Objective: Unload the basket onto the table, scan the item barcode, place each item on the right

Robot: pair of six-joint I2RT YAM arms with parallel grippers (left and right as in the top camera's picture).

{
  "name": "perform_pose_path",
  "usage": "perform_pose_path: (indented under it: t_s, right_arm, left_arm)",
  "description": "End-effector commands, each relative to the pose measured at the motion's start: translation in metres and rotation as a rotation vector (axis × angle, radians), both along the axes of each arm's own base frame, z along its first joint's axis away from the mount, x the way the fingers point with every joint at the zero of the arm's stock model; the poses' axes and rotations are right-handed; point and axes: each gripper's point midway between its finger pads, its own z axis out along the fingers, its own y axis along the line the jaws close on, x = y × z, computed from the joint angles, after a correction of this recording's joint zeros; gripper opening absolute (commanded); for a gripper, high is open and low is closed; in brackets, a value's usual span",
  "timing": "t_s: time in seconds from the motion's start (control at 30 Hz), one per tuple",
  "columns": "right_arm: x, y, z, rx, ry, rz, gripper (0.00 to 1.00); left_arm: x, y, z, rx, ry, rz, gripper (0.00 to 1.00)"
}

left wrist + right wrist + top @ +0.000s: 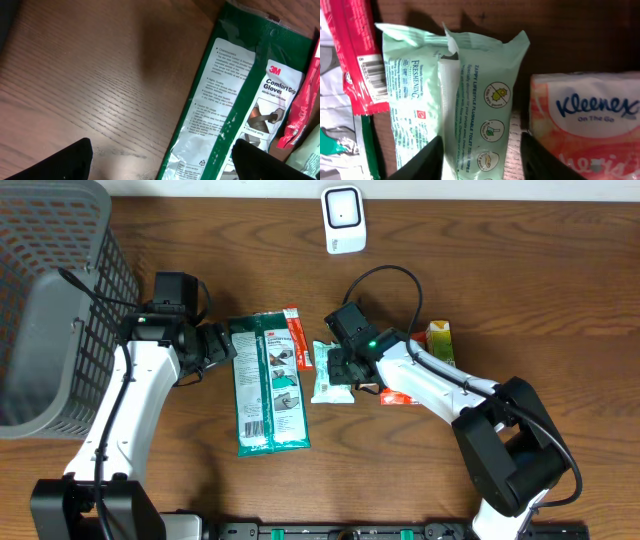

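A white barcode scanner point(343, 218) stands at the table's far edge. A pale green wipes pack point(328, 377) point(480, 90) lies at mid-table. My right gripper point(342, 368) point(482, 152) is down over it, jaws partly open and straddling its right edge. The left finger point(427, 160) is over the pack, while a strip of table shows before the right finger point(540, 160). My left gripper point(222, 346) point(162, 152) is wide open and holds nothing. It hangs over the left edge of a green 3M gloves pack point(268, 385) point(225, 90).
A red packet point(296, 340) point(362, 60) lies between the gloves and the wipes. A Kleenex pack point(400, 396) point(585, 120) sits just right of the wipes, with a small green-and-orange carton point(440, 340) beyond it. A grey mesh basket point(50, 310) fills the left side.
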Motion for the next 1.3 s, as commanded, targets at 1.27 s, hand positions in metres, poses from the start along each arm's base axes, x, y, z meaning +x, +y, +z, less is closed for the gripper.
perform_pose_path:
  t_s: [1.27]
  right_arm:
    - [0.006, 0.002, -0.003, 0.081, -0.05, -0.039, 0.41]
  left_arm:
    - [0.001, 0.003, 0.003, 0.015, -0.006, -0.003, 0.9]
